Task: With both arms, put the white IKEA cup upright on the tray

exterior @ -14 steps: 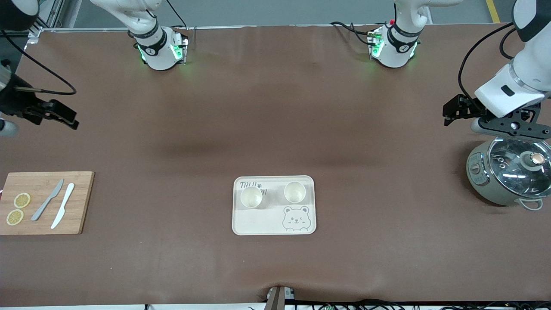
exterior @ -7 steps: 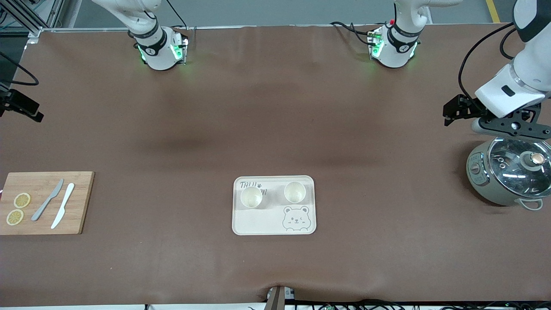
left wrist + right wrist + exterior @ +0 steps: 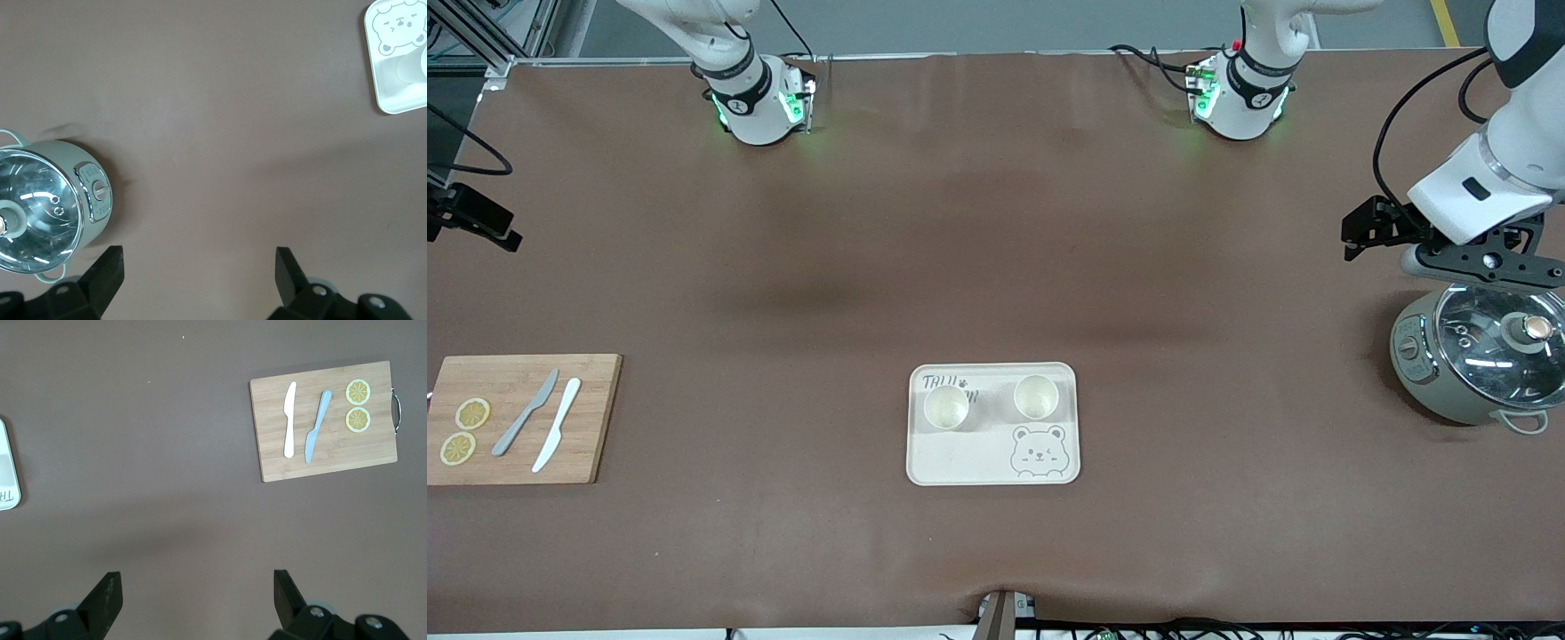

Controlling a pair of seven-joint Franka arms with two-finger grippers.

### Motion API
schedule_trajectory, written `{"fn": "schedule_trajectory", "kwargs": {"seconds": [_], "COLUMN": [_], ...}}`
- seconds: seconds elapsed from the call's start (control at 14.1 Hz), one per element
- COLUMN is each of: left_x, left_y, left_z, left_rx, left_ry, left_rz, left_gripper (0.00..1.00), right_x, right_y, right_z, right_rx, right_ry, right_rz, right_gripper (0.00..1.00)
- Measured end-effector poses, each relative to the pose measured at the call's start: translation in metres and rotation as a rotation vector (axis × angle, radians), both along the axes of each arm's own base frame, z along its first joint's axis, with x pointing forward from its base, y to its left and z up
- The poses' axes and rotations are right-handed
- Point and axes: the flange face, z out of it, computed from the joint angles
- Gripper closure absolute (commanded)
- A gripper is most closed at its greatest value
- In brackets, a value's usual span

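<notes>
The cream tray [image 3: 969, 458] with the bear face lies on the middle of the table, nearer the front camera. Two white cups [image 3: 947, 407] [image 3: 1036, 396] stand upright on it, side by side. My left gripper [image 3: 1362, 233] hangs open and empty over the table beside the pot; in the left wrist view [image 3: 198, 263] its jaws stand wide apart, with a corner of the tray [image 3: 400, 103] in sight. My right gripper [image 3: 480, 222] is open and empty over the right arm's end of the table; the right wrist view [image 3: 197, 583] shows bare table between its jaws.
A grey-green pot [image 3: 1480, 364] with a glass lid stands at the left arm's end. A wooden cutting board [image 3: 525, 453] with two knives and two lemon slices lies at the right arm's end, also in the right wrist view [image 3: 333, 463].
My right gripper has drawn back toward the right arm's end of the table, mostly out of the front view. The left arm, cups and tray have not moved.
</notes>
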Motion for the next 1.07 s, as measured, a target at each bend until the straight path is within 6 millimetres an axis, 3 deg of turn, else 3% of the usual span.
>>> {"fn": "schedule_trajectory", "kwargs": {"seconds": [0.28, 0.57, 1.07], "left_x": [0.001, 0.002, 0.003], "left_y": [-0.001, -0.002, -0.005], "left_z": [-0.002, -0.004, -0.009], "left_rx": [0.000, 0.001, 0.001], "left_ry": [0.003, 0.007, 0.015], "left_rz": [0.002, 0.004, 0.007], "left_gripper": [0.00, 0.00, 0.00], "right_x": [0.002, 0.000, 0.001], "right_y": [0.021, -0.002, 0.011], "right_z": [0.000, 0.001, 0.001], "right_rx": [-0.019, -0.017, -0.018], "right_ry": [0.002, 0.001, -0.003], "right_rz": [0.042, 0.002, 0.024], "right_gripper": [0.00, 0.00, 0.00]}}
